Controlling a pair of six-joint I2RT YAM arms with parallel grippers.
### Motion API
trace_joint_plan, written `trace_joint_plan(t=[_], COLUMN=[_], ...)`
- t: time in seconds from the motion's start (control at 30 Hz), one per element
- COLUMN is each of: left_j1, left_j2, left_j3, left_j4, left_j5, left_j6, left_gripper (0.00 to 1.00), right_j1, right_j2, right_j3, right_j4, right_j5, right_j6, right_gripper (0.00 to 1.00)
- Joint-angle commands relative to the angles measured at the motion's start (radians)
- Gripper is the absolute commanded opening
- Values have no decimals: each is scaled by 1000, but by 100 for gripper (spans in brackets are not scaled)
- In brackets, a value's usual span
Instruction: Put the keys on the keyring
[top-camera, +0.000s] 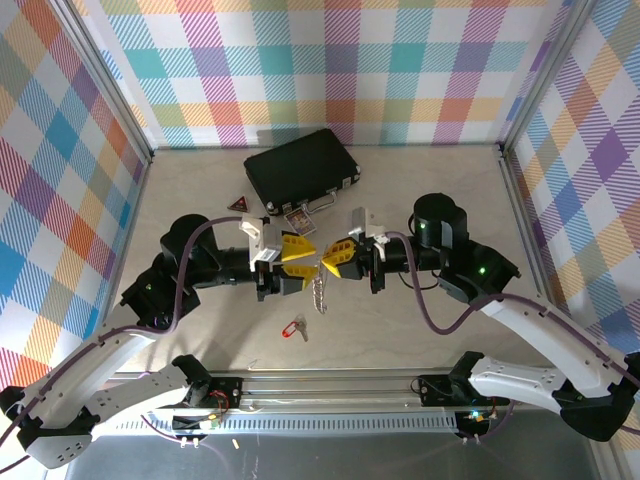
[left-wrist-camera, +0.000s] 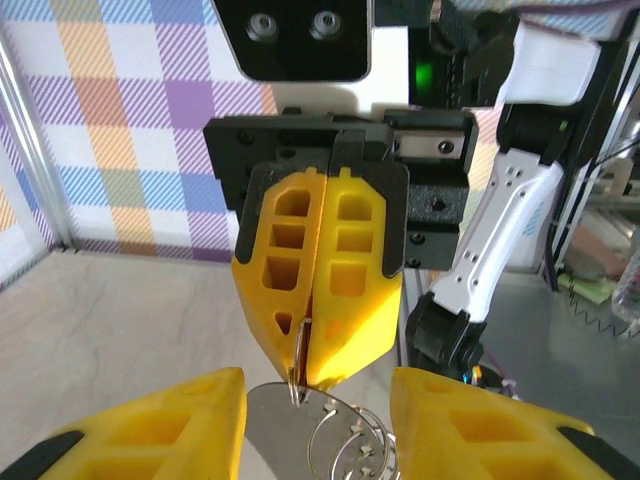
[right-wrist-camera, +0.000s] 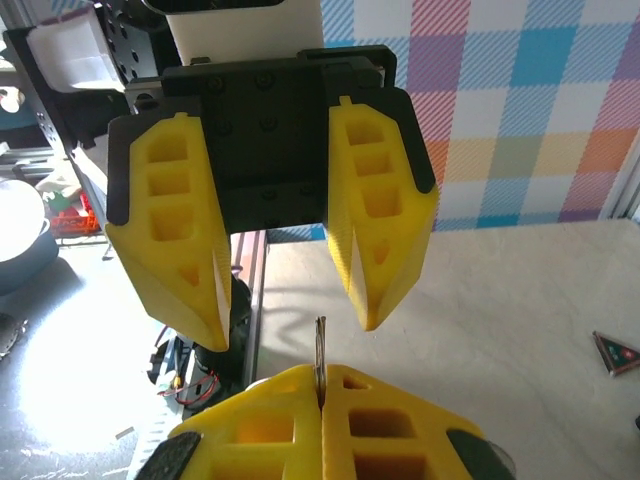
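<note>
The silver metal oval keyring (top-camera: 319, 286) was pinched in the right gripper's (top-camera: 323, 268) closed jaws, its chain dangling. The left gripper's (top-camera: 307, 266) jaws stood open either side of it. The small silver key with a red plastic tag (top-camera: 297, 326) lay on the table (top-camera: 200, 190) nearby.

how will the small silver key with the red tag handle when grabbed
The small silver key with the red plastic tag lies flat on the beige table, so it will probably slide rather than lift when nudged. It looks tiny, likely very light. The tag may flop loosely.
</note>
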Motion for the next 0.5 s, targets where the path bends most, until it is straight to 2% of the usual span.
trace_joint_plan(t=[0.0,0.2,0.47], left_j1=[1,2,1], left_j2=[-17,-6,0], left_j3=[-11,-22,-26], left_j4=[88,156,163], left_j5=[33,54,66], left_j6=[-41,-81,-87], left_gripper=[41,35,31], right_j1=[3,2,3], right_j2=[-21,-22,-28], right_j3=[-10,-11,-29], right_j4=[83,90,155], right_j5=[-51,-69,-85], right_j6=[28,33,63], right_gripper=[0,0,0])
